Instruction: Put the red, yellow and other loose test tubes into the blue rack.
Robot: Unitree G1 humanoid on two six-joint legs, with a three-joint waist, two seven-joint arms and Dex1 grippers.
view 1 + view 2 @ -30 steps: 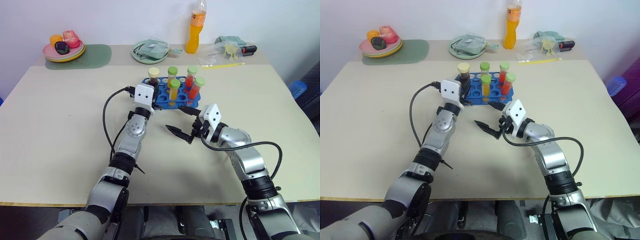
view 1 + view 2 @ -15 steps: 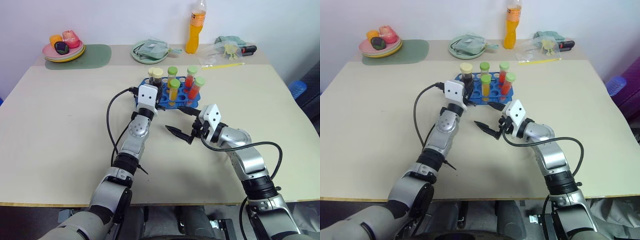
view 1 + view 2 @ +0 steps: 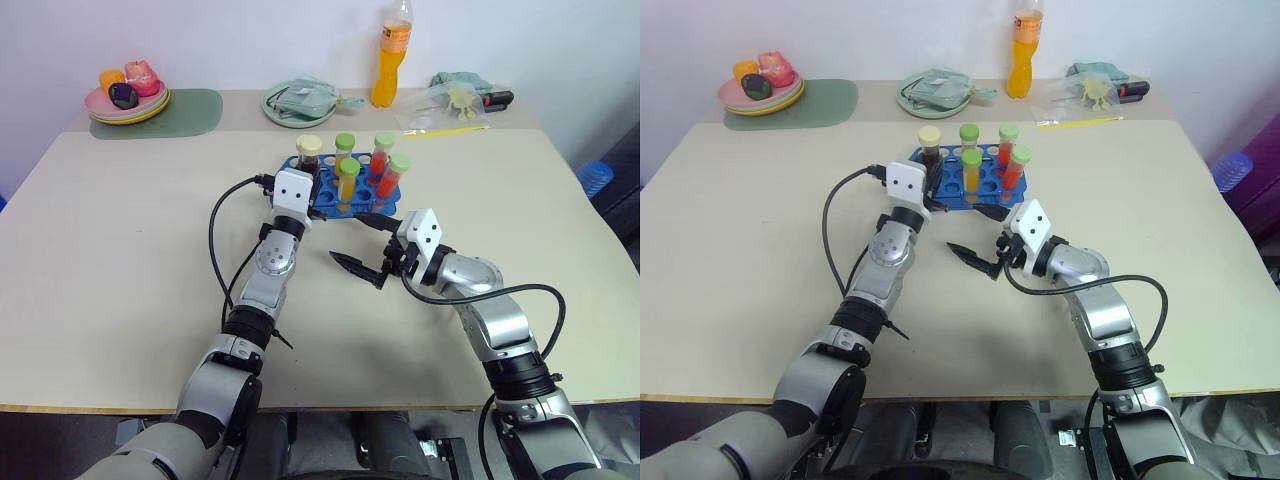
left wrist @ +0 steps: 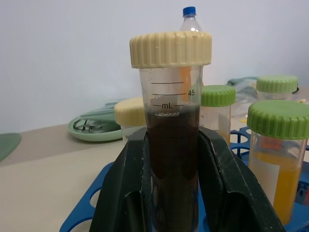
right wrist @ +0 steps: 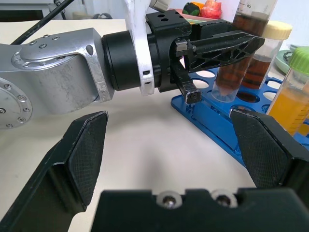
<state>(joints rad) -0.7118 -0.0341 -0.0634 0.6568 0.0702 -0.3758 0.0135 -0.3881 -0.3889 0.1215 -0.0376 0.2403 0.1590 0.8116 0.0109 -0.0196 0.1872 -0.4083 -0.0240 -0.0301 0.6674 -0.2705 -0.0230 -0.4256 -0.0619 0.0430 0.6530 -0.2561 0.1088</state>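
Since a second ago my left gripper [image 4: 175,193] has shifted slightly along the near left corner of the rack [image 3: 325,203], carrying the dark brown tube [image 4: 171,140] with it; my right gripper [image 3: 363,247] has kept its place. The left fingers [image 4: 126,188] are clamped on the tube's lower body, below the liquid line, with the cream cap well clear above them. The tube stands upright over the rack's near-left holes; whether its tip has entered a hole I cannot tell. Another cream-capped tube [image 4: 129,118] stands just behind it, and the green-capped yellow tube [image 3: 348,181] and red tubes [image 3: 395,178] already stand in the rack. My right gripper hangs wide open and empty, just in front of the rack.

Handling, as I judge it: the tube is light, rigid plastic, smooth-walled and so apt to slip or tilt in the pads. A mid-body hold, as now, keeps it vertical; the cap is a poor purchase. The rack is light too and may slide if the tube snags on a hole's rim.
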